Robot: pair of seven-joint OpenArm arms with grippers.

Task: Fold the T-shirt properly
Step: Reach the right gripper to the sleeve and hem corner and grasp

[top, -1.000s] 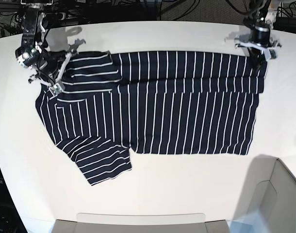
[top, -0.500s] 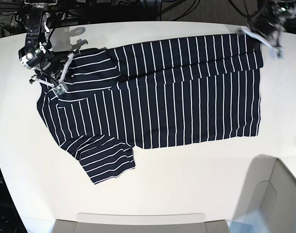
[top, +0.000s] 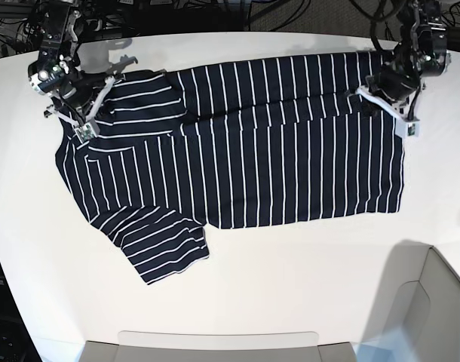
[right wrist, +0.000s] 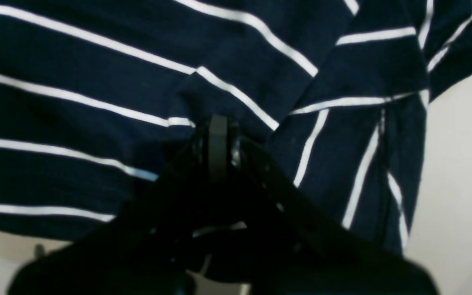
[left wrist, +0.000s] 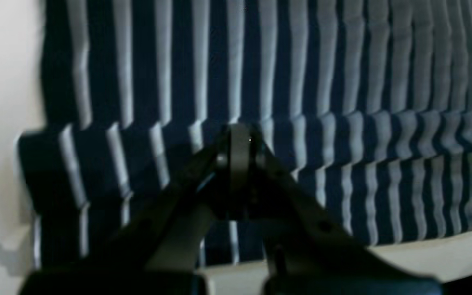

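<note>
The navy T-shirt [top: 253, 158] with thin white stripes lies spread on the white table [top: 290, 286], sleeves at the left and hem at the right. Its far edge is folded over the body in a band. My left gripper [top: 382, 111] is at the far right hem corner. In the left wrist view its jaws [left wrist: 240, 137] are shut on the striped cloth [left wrist: 342, 82]. My right gripper [top: 100, 102] is at the far left shoulder. In the right wrist view it [right wrist: 218, 125] is shut on the cloth [right wrist: 96, 61].
A grey bin edge [top: 215, 343] runs along the table's front. A pale container [top: 433, 302] stands at the front right corner. Cables and dark equipment lie beyond the table's far edge.
My left gripper lifted the far right hem corner back, then brought it forward over the shirt's body. The hem side shifted with it. My right gripper stayed at the shoulder, moving slightly farther back.
</note>
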